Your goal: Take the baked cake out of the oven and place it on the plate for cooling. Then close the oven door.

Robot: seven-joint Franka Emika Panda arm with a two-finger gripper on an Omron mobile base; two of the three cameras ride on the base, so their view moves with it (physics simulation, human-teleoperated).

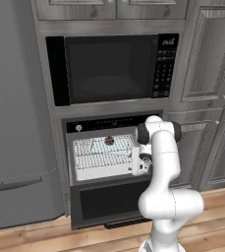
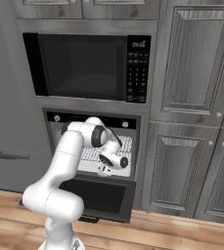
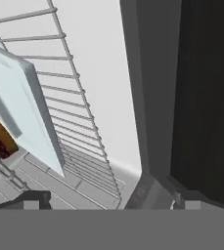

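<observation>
Right now the white arm reaches toward the open oven [image 1: 72, 147], whose oven door [image 1: 106, 202] hangs dropped down below it. The baked cake [image 1: 109, 141] sits on a pale square tray [image 1: 111, 146] on the wire rack [image 1: 97, 160] inside. The hand [image 1: 137, 165] hovers at the cavity's right edge, beside the tray; whether its fingers are spread or closed cannot be told. Judging by this, the reach for the cake is underway, and the next move calls for swinging leftward over the tray.

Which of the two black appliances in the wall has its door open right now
The lower one, the oven. Its oven door hangs dropped down, baring the wire racks and the baked cake. The microwave above it, with the keypad, is shut.
</observation>
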